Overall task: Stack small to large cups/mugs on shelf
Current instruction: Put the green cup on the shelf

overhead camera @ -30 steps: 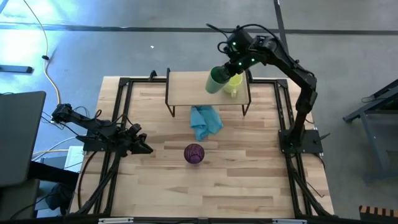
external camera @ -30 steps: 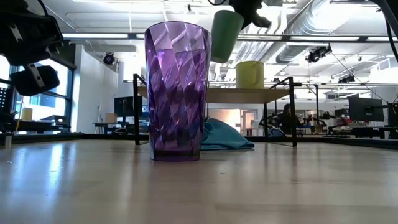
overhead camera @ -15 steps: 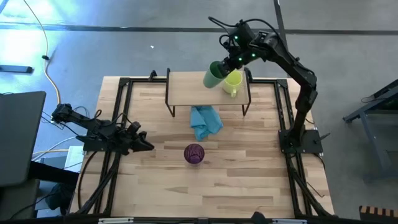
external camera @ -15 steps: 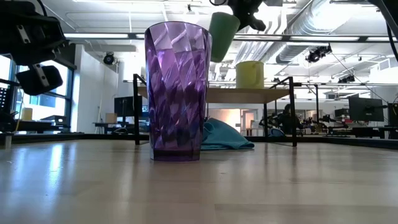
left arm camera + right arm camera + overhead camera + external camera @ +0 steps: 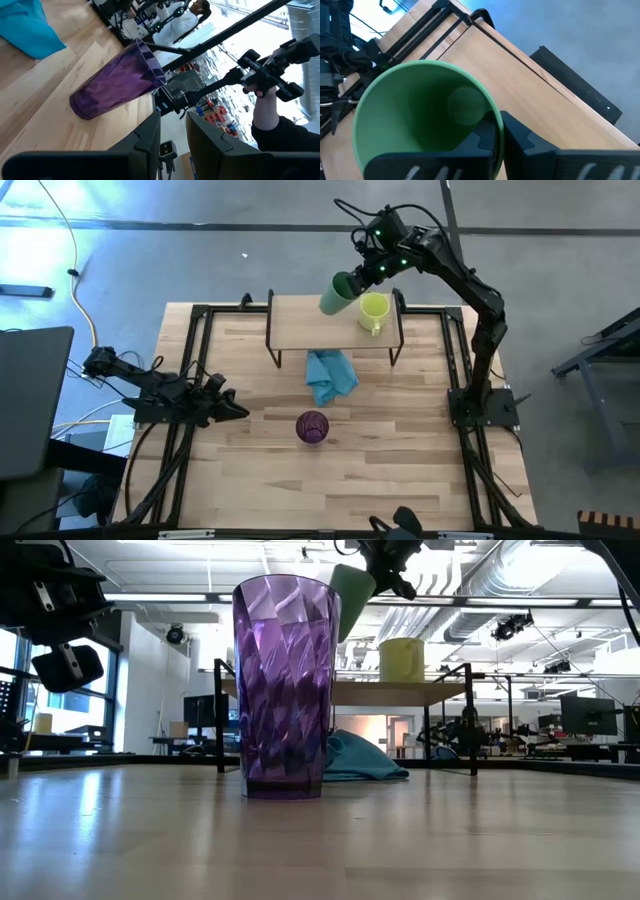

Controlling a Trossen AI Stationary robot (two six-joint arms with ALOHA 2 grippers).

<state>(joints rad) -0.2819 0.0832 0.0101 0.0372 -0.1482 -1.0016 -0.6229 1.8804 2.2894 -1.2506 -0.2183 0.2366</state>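
Wooden tabletop (image 5: 400, 470) and an open workshop beyond are seen as the right gripper (image 5: 366, 273) is held high above the back edge of the shelf (image 5: 300, 325), its fingers clamped on the rim of a green cup (image 5: 336, 293), which is tilted with its mouth toward the wrist camera. Just beside and below the claw, a yellow-green mug (image 5: 374, 310) is stood on the shelf. Nearer the front, well apart from it, a purple tumbler (image 5: 312, 427) is stood upright, with a blue cloth (image 5: 330, 375) between. The left gripper (image 5: 228, 410) is parked low at the table's left, fingers slightly apart and empty.
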